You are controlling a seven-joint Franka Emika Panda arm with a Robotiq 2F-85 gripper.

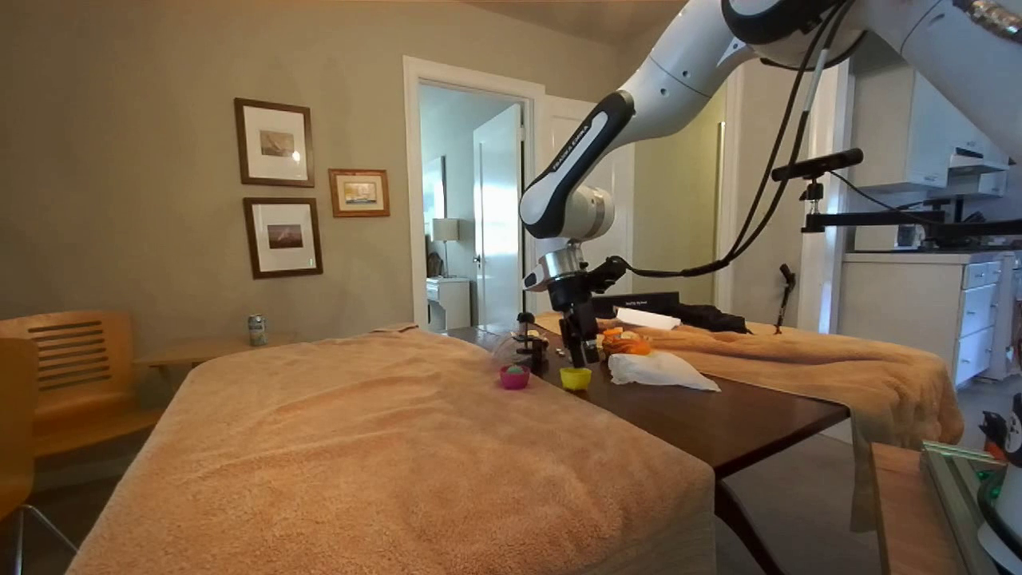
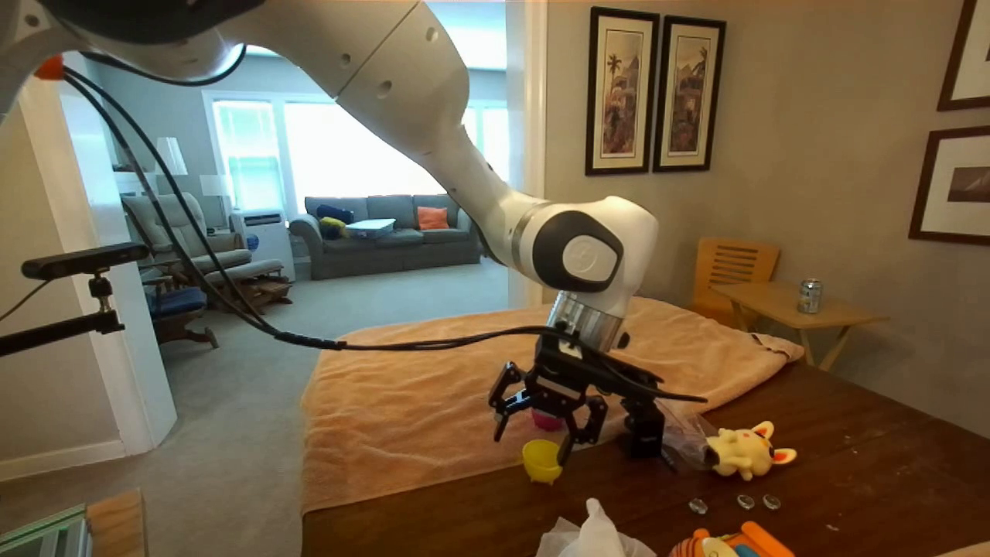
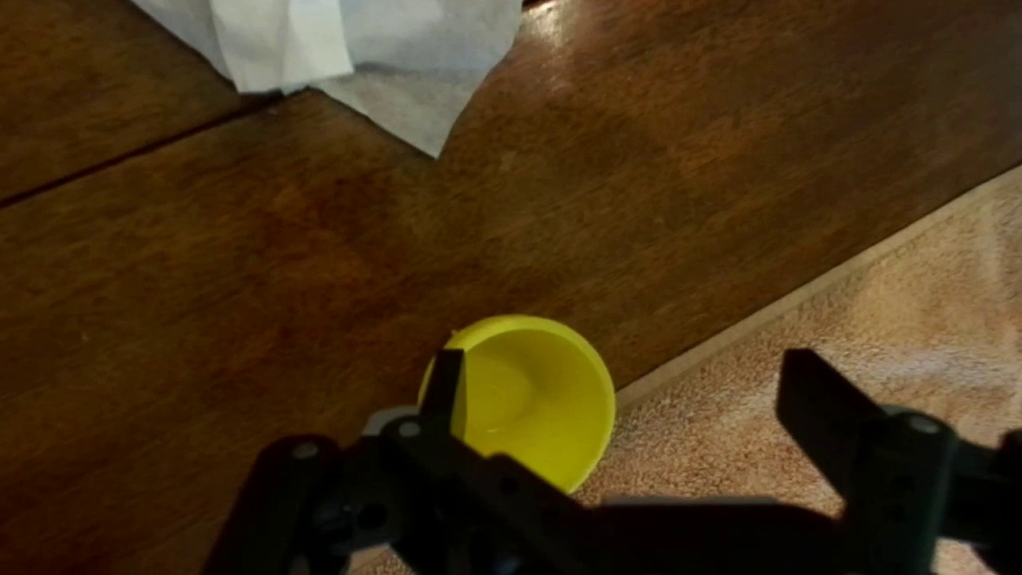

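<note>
Behind the end effector, yellow cup part-hidden; pink cup likewise.

A round yellow cup stands upright on the dark table beside the blanket.

In an exterior view, daylight comes through the big window, which burns out to plain white on my feed. The wall reads muted, with a small glare spot on a framed picture. My wrist view is dim and soft: sheen on the wooden table, and black fingers so blurred I can't fairly judge their edges.
</note>
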